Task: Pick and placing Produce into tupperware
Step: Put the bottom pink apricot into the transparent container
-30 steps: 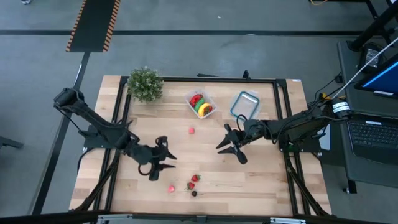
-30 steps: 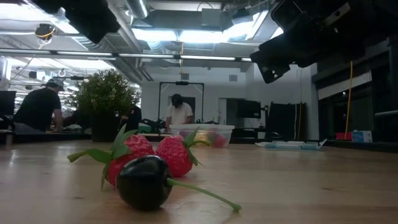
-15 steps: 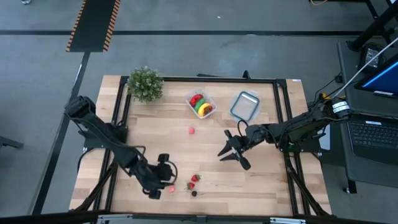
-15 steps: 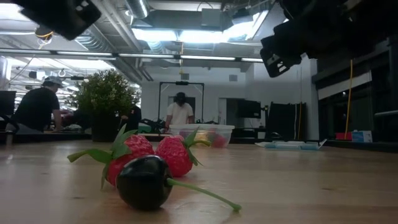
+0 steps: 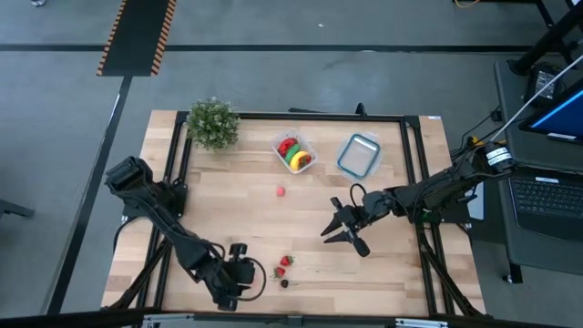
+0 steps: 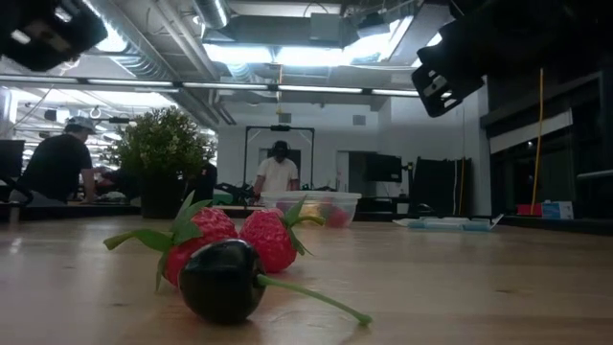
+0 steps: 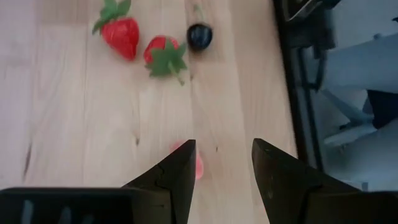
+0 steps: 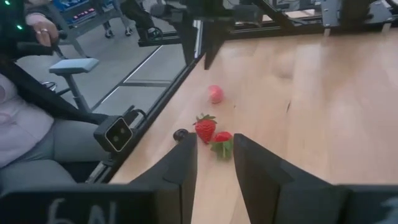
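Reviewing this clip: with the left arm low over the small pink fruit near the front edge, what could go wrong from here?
1. The left pincer is open with the pink fruit beside one finger, not centred; closing may push it away.
2. The two strawberries and the dark berry lie close by; the arm might knock them.
3. All this is near the table edge, so a nudged piece may roll off.

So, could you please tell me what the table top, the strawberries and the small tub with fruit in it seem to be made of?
Table top: pale wood, matt, with visible grain and plank seams. Strawberries: probably moulded plastic, since the red skin has a slight sheen and the green leaves look stiff. Small tub: clear, colourless plastic by the look of it, as the fruit shows through its wall in the low view.
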Robot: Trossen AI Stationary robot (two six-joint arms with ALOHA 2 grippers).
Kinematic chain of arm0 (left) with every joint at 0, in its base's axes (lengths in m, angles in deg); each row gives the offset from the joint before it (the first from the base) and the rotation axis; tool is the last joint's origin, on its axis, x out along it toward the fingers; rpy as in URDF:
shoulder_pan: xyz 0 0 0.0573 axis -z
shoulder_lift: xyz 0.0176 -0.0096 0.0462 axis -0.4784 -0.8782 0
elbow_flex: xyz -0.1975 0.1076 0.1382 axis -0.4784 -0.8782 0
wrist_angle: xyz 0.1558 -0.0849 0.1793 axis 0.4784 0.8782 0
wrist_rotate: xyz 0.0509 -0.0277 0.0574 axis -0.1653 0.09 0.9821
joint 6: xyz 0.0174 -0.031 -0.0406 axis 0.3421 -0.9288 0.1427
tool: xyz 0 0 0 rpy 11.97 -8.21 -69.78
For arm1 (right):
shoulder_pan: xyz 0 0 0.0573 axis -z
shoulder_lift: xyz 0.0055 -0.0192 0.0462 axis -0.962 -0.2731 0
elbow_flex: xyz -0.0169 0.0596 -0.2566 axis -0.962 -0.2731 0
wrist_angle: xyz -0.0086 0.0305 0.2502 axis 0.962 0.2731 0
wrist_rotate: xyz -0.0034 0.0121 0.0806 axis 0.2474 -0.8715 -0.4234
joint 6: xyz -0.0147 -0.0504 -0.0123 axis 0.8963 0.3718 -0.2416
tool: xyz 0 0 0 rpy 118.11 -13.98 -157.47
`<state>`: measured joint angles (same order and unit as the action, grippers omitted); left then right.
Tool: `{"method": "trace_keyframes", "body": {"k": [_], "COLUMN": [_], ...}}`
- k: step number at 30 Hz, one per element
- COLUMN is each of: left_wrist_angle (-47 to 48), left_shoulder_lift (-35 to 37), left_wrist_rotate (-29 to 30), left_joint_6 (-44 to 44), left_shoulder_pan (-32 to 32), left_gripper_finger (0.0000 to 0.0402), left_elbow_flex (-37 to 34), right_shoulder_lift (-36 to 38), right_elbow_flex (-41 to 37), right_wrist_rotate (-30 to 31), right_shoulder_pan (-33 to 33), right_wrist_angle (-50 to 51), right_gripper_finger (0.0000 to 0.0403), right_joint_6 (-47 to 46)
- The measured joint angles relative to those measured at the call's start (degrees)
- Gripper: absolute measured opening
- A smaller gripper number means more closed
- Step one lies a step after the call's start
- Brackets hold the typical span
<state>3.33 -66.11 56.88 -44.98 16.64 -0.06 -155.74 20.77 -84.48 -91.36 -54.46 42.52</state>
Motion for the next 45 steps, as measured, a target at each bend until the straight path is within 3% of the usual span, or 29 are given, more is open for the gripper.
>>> {"method": "trace_keyframes", "body": {"k": [15,45], "left_wrist_angle": [6.6,2.8], "left_shoulder_lift": [-4.3,-6.8], "left_wrist_rotate": [-2.0,-5.0], "left_joint_6": [-4.7,-8.0], "left_shoulder_pan": [-2.4,-2.3], "left_gripper_finger": [0.0149,0.0149], "left_elbow_flex": [0.0,-0.1], "right_shoulder_lift": [0.0,0.0], "right_elbow_flex": [0.0,0.0], "right_wrist_rotate": [0.0,0.0], "right_shoulder_pan": [0.0,0.0], "right_wrist_angle": [-0.3,-0.2], "right_gripper_finger": [0.0106,0.0106], "right_joint_6": [-0.4,-0.6]}}
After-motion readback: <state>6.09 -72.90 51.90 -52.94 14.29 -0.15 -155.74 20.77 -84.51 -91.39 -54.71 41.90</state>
